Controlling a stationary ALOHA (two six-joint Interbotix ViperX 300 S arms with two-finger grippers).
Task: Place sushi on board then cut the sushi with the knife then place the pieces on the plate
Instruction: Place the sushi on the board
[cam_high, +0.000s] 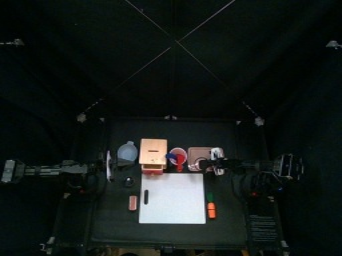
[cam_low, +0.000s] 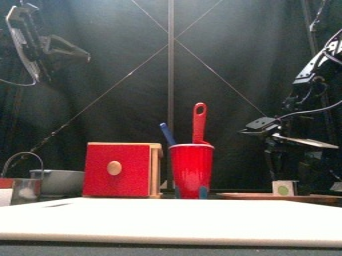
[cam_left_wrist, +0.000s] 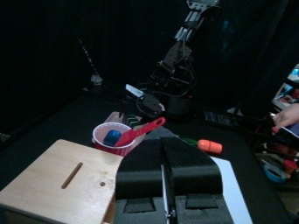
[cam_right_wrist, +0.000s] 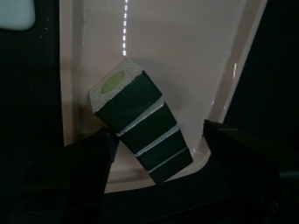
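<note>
- None of the job was done at this moment. The sushi roll lay flat on the pink tray, all in one piece, with its green blocks joined together.
- The white board sat at the front of the table with no sushi on it. The tray was behind it, near the back right corner of the board.
- The red knife and the blue knife stood in the red cup, right beside the wooden box. Nobody was holding them.
- So all three steps were left, I think: move the roll to the board, cut it, and put the pieces back on the tray.
- My right gripper was low over the tray. Its fingers were spread wide, one on each side of the roll (like a hug that had not squeezed yet).
- I held nothing with that hand. I could not tell if either finger was touching the roll, but a bit of pink tray showed beside one of them.
- My left gripper was up over the left side of the table. Its fingers were pressed together, with nothing between them.
</note>
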